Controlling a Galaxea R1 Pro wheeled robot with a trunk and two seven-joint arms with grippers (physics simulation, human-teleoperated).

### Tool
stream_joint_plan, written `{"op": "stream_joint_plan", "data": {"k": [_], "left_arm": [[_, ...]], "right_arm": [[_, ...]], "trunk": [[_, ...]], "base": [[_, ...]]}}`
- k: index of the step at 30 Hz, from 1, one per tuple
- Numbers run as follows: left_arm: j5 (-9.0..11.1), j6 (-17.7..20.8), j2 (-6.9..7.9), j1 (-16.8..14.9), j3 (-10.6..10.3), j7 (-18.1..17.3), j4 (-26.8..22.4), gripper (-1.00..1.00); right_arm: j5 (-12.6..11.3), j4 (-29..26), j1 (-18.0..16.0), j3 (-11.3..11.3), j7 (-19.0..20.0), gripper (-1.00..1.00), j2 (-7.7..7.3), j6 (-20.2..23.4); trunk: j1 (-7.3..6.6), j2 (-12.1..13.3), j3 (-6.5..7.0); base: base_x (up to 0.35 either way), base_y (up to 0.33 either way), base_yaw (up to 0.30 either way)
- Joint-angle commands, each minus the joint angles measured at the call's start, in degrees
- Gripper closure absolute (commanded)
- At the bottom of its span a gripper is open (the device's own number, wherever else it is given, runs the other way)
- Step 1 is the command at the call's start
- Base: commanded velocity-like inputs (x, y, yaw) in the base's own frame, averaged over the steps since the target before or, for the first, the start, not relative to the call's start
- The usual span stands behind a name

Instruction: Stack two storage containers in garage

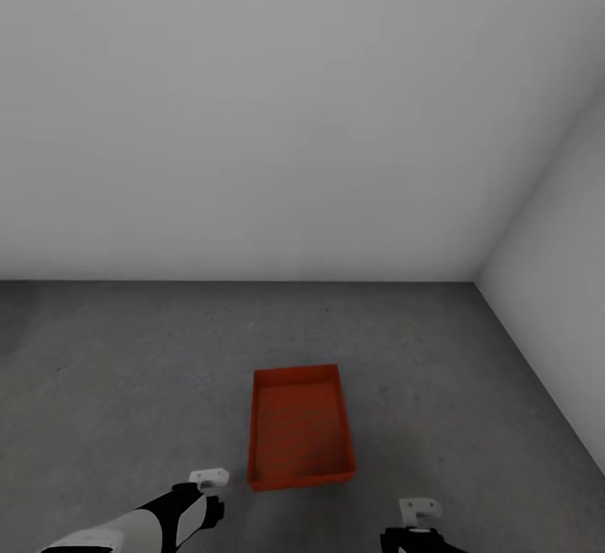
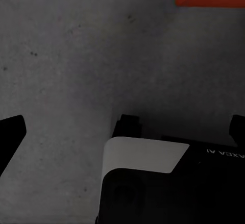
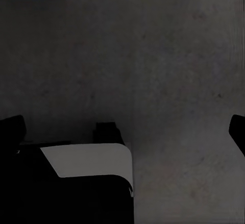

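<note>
White walls (image 1: 294, 116), meeting in a corner at right. Grey concrete floor (image 1: 126, 368). One orange-red bin (image 1: 300, 439), topless, upright on the floor, between both arms. Left gripper (image 1: 206, 494), right gripper (image 1: 418, 513): low, near the bin, not touching; jaws spread, holding nothing.

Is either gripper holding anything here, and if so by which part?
Nothing is held. The storage container sits alone on the floor; both wrist views show bare concrete between open fingers.
</note>
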Motion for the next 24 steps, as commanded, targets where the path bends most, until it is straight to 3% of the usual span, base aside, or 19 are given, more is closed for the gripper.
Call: {"op": "stream_joint_plan", "data": {"k": [1, 24], "left_arm": [[0.59, 0.12, -0.01, -0.03, -0.06, 0.25, -0.02, -1.0], [0.59, -0.17, 0.58, 0.31, -0.02, -1.35, -0.02, -1.0]], "right_arm": [[-0.27, 0.07, -0.04, 0.48, -0.15, -1.0, 0.04, 0.01], [-0.25, 0.07, 2.67, 0.48, -0.09, -1.0, 0.27, -0.85]], "trunk": [[0.0, -0.04, -0.05], [0.0, -0.04, 1.6]], "base": [[-0.039, 0.0, 0.0], [-0.003, 0.0, 0.0]]}}
